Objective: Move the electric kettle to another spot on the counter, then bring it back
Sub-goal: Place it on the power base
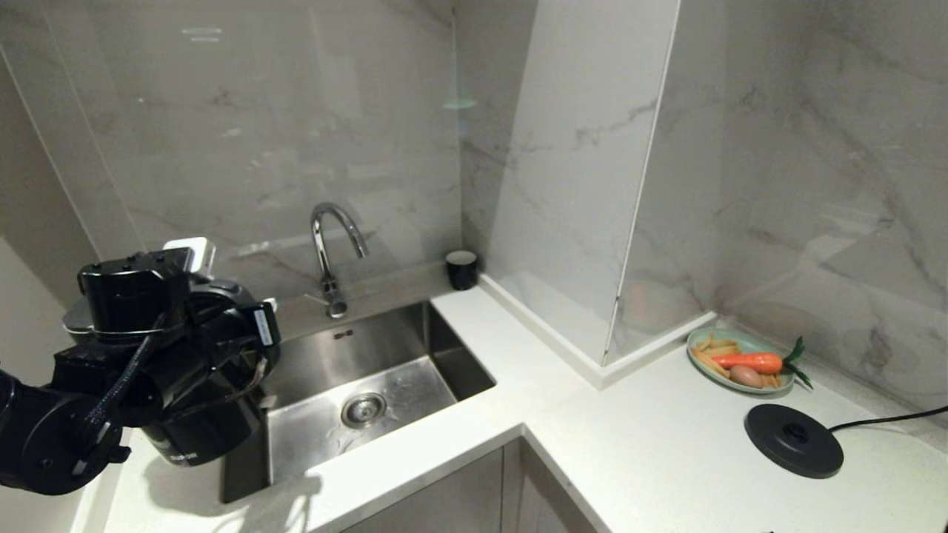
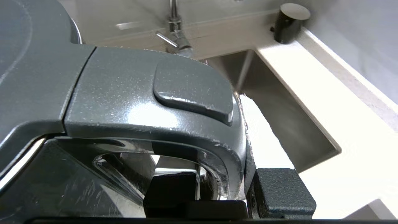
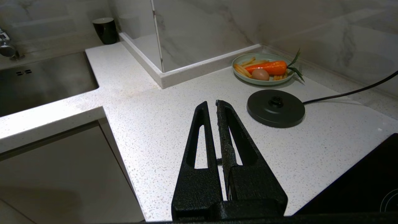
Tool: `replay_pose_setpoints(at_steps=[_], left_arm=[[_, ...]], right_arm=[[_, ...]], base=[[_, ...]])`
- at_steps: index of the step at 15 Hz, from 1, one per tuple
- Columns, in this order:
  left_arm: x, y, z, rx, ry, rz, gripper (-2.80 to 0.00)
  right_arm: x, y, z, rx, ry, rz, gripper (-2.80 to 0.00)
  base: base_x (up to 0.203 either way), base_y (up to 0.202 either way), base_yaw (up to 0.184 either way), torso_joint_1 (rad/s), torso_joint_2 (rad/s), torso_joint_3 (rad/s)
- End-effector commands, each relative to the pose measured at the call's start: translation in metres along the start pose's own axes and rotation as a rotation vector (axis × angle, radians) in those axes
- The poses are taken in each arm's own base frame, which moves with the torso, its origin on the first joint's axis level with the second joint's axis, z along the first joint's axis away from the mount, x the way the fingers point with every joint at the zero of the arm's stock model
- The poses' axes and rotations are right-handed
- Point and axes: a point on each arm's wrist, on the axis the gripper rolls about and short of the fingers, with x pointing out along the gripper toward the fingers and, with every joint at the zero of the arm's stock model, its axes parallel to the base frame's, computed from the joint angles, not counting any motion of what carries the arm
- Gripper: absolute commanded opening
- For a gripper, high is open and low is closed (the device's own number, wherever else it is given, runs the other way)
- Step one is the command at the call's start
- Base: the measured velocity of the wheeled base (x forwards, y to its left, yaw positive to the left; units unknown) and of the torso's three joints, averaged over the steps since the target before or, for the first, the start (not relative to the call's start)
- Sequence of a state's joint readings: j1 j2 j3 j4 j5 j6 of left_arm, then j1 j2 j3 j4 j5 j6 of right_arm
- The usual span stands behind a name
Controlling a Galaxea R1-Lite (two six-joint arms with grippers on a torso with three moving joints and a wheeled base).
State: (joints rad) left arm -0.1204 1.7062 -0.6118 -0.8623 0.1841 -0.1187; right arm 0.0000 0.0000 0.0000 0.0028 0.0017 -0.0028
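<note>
Between left fingers (image 2: 279,193): electric kettle (image 2: 149,102) handle.

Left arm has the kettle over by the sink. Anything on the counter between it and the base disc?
Nothing visible blocks it. The left gripper holds the electric kettle left of the sink. The counter stretch toward the base disc is bare; the food plate and black cup sit back against the wall.
</note>
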Motion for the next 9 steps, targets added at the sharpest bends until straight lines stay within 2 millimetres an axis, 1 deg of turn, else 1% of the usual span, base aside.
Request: replay_pose_setpoints(at_steps=[1,9], left_arm=[[-0.0032,-0.0015,0.0011,-0.001,-0.006,-0.006,-2.8],[-0.0025,-0.0017,0.0009,-0.002,-0.006,-0.009,-2.8]], right_arm=[[0.0,0.0,0.0,0.0,0.0,0.001,-2.8],[0.0,0.0,0.0,0.0,0.0,0.001,-2.8]], base=[[0.0,0.0,0.0,0.0,0.0,0.0],[0.0,0.0,0.0,0.0,0.0,0.0]])
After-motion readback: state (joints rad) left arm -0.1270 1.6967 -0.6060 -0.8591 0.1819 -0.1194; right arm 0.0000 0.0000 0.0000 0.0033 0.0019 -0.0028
